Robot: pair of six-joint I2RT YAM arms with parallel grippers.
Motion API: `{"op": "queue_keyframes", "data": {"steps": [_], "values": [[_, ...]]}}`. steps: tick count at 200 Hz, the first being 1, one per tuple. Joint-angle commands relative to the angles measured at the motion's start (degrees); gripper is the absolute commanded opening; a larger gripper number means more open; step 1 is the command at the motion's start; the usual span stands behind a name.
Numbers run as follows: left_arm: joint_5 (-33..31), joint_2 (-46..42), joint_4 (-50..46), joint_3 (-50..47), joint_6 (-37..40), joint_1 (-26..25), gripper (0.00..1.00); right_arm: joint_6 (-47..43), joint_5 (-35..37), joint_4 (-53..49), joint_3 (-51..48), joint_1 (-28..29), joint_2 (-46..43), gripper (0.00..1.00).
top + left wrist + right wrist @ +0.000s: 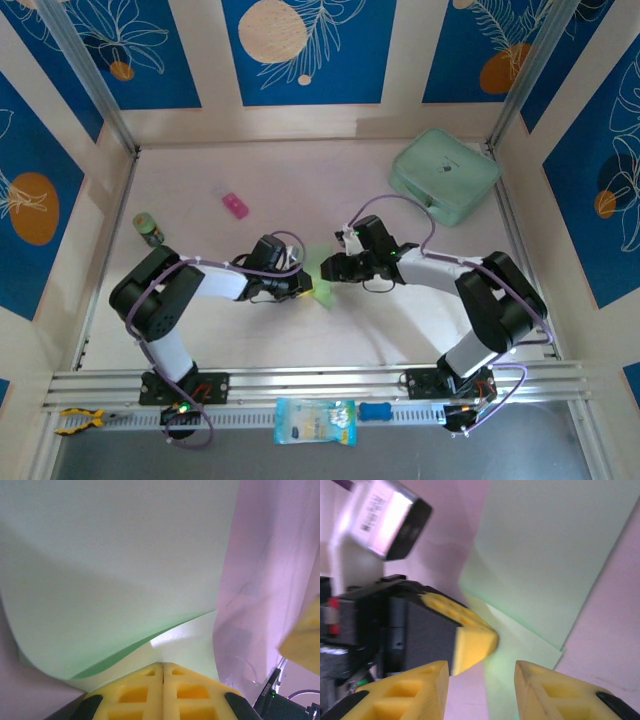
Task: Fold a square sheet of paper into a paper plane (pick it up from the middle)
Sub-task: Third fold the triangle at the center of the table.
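Two grippers of mine meet nose to nose at mid-table. At the left of the overhead view, a small green can point(150, 230) and a small pink object point(235, 206) lie well apart from the work. Next comes my left gripper point(300, 284), with the sheet of paper point(323, 288) at its tip, between it and my right gripper point(330, 268). The mint-green zip case point(445, 176) rests far right, near the back corner.

From above the sheet is only a small green patch, and I cannot tell there how either pair of jaws stands. My left wrist camera settles one. The left gripper point(163, 666) has its yellow pads pressed together on the sheet of paper point(115, 570), which rises above them in a curved, doubled layer. My right wrist camera settles the other. The right gripper point(480, 672) has its fingers apart, and the sheet of paper point(555, 555) lies beyond them and partly across the gap, just beside the left gripper's yellow fingertip point(472, 640).
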Motion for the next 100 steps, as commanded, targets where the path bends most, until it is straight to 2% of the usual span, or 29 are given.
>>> {"op": "queue_keyframes", "data": {"steps": [1,14,43,100], "values": [[-1.98,2.32,-3.75,-0.05,1.51,0.27,0.0,2.36,-6.61,-2.22,-1.12,0.56,-0.81,0.34],[-1.93,2.46,-3.7,0.03,1.47,0.25,0.0,3.21,-8.49,-2.07,-1.07,1.85,-0.46,0.26],[-1.89,2.49,-3.61,0.01,1.47,0.3,0.0,4.25,-6.23,-5.09,0.22,4.41,1.09,0.11],[-1.69,2.59,-3.69,0.29,1.56,0.3,0.0,3.51,-2.96,-9.24,4.41,7.59,5.64,0.07]]}}
